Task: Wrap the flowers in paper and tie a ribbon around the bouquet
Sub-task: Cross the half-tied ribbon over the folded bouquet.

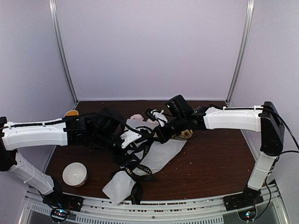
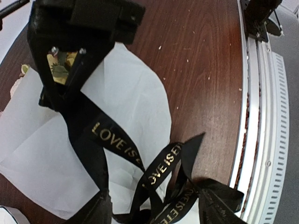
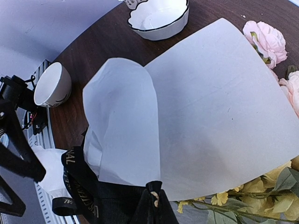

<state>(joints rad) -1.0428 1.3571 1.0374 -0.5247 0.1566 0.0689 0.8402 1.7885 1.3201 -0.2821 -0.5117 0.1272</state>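
Ribbon [image 2: 117, 142], black, reads "LOVE IS ETE" in gold, lower centre, over paper [image 2: 135, 93]. Right gripper [image 3: 153, 198] clamps it; left gripper [image 2: 154, 214] is spread apart.

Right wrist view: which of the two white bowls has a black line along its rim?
The bowl at the top edge; its wavy rim is edged black. The bowl at the left has no black edge.
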